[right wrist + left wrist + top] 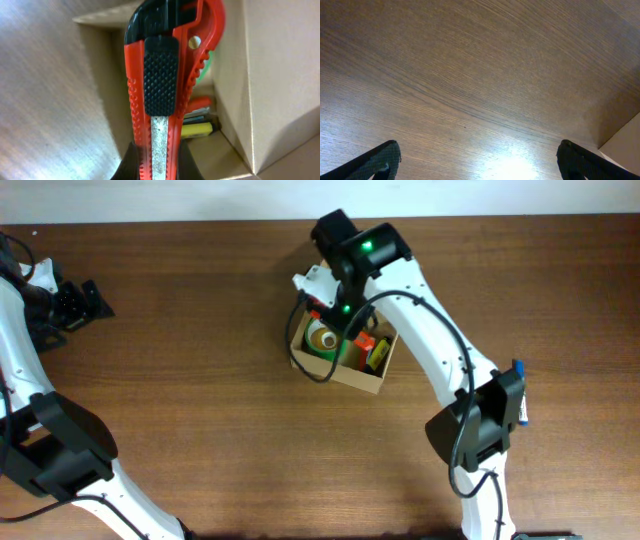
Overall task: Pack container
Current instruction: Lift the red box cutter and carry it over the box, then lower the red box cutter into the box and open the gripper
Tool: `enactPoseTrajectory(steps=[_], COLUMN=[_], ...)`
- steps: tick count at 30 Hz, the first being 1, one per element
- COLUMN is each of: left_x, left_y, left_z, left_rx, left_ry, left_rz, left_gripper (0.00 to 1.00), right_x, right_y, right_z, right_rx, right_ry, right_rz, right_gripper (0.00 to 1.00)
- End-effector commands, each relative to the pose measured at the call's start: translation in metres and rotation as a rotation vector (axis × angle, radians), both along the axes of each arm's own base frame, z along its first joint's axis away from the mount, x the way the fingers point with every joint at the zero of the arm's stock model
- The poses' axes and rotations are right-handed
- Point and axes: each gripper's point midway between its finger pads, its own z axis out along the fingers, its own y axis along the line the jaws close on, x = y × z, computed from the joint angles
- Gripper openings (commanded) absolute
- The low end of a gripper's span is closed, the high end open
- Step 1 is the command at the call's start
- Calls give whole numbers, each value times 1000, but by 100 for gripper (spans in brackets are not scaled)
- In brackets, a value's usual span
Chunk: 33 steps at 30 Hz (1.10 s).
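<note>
while the right arm reaches over the container (345,378), i can see the right gripper (152,167) pinched narrow on a red and black utility knife (160,85). its dark fingers grip the handle low down and the body of the knife stands up straight in front of the wrist camera, over the box's open top. the container, plain tan cardboard, sits about mid-table, a little toward the far side and turned at a slant. inside it i make out a green tape roll (322,338) on the left and a yellow pen-like item (197,131) lying toward the right wall. far off at the left edge, the left gripper (480,165) has its jaws spread wide above the bare wooden table (470,75), gripping nothing, well apart from the box.
</note>
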Motion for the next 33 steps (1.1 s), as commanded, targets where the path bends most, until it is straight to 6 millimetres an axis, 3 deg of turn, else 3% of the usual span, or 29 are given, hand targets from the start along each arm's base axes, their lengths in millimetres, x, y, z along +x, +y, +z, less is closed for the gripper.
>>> enactPoseTrajectory(steps=[1,11,16,25,33], left_x=[-1,-1,-1,-1,-1], left_y=[-1,-1,-1,-1,-1], left_z=[1,1,1,1,1], left_rx=[-3,-3,-3,-3,-3], left_ry=[-8,-8,-8,-8,-8], left_rz=[-18,-18,-18,-18,-18], left_gripper=[100,100,100,100,100], right_x=[-4,-26,-34,-49,-53], right_y=[-4,-4,3,34,35], right_z=[-16,-66,-73,-83,-108], right_rx=[15,-3,9,31,-4], right_ry=[58,167,191,188,209], right_rz=[-15,-4,11,83,95], right_gripper=[4,4,4,4,4])
